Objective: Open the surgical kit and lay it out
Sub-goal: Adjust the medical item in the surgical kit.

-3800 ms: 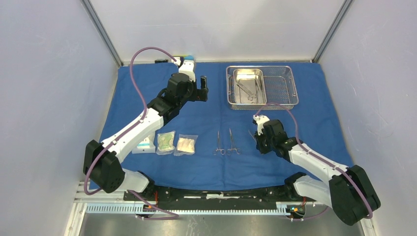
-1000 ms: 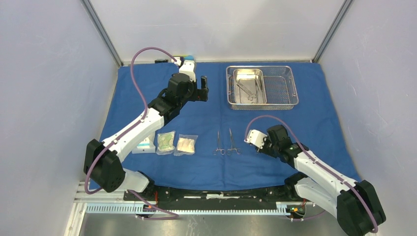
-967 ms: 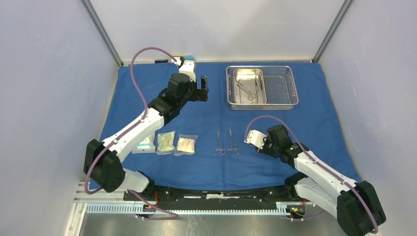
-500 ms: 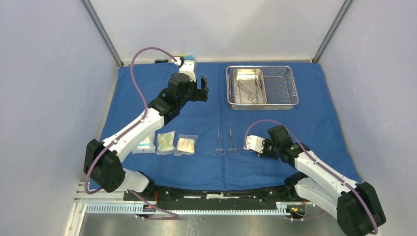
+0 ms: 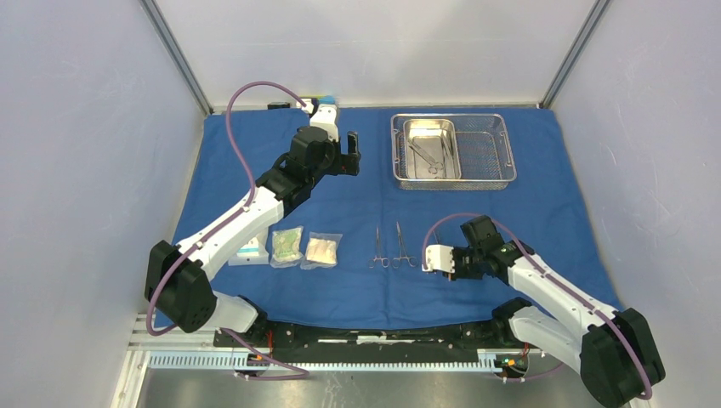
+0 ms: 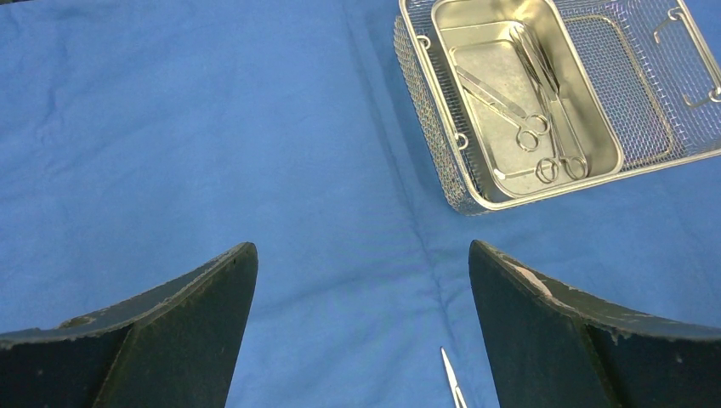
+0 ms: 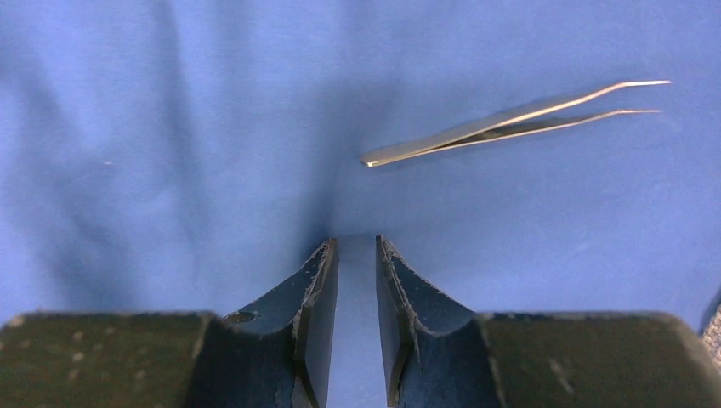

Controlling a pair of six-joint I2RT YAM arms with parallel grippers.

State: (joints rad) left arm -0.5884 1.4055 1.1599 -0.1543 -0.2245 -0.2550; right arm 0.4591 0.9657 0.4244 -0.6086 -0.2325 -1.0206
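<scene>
The blue cloth wrap (image 5: 357,204) lies spread flat. At its far right stands the steel mesh tray (image 5: 502,153) with its inner pan (image 6: 476,34), which holds slim instruments (image 6: 544,127). Two scissor-like instruments (image 5: 390,246) lie side by side near the front, and three packets (image 5: 289,247) lie left of them. My left gripper (image 5: 350,161) (image 6: 359,246) hangs wide open and empty above the cloth. My right gripper (image 5: 444,265) (image 7: 357,242) sits low just right of the two instruments, its jaws a narrow gap apart with nothing between. Steel tweezers (image 7: 510,123) lie on the cloth just beyond its fingertips.
Grey walls close in the left, right and back sides. The arm bases and a black rail (image 5: 366,336) run along the near edge. One instrument tip (image 6: 455,387) shows at the bottom of the left wrist view.
My right gripper has swung toward the near edge and turned left, and its jaws have opened a little. The left arm has not moved.
</scene>
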